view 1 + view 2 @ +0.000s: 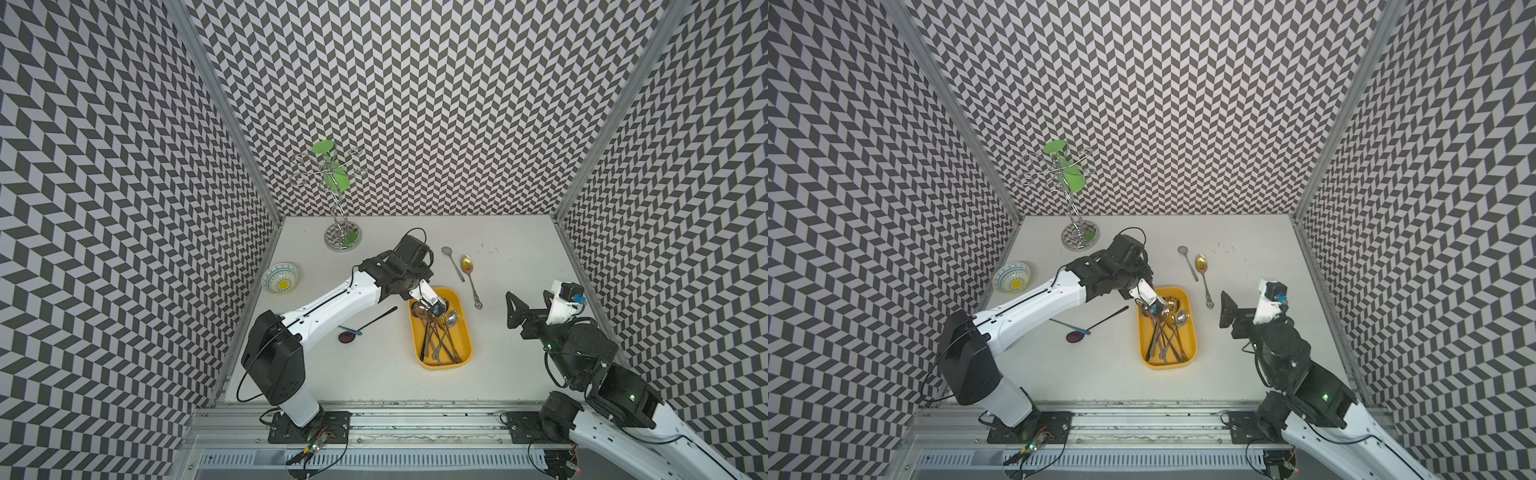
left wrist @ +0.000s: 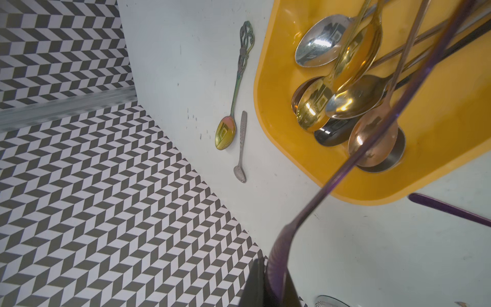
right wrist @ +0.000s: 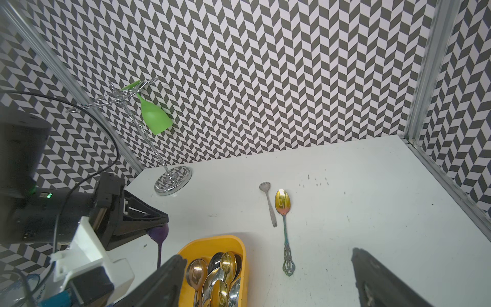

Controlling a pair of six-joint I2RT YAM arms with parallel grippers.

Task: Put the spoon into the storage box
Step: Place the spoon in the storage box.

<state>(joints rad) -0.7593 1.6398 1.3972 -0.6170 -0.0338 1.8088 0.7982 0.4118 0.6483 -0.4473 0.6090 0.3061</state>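
Observation:
The yellow storage box [image 1: 468,332] [image 1: 1192,332] sits mid-table with several spoons lying in it. My left gripper [image 1: 419,308] [image 1: 1148,309] hangs over the box's far left corner, shut on the bowl of a purple spoon [image 2: 332,180] [image 3: 158,234]. The spoon's long handle slants down across the box [image 2: 265,106]. My right gripper [image 1: 515,311] [image 3: 265,256] hovers open to the right of the box [image 3: 212,240], holding nothing.
A small silver spoon [image 1: 453,264] and a gold spoon with an ornate handle [image 1: 471,282] lie beyond the box. A dark long-handled spoon [image 1: 370,320] lies left of it. A patterned bowl [image 1: 281,277] and a wire rack [image 1: 341,239] holding a green glass [image 1: 332,174] stand at the far left.

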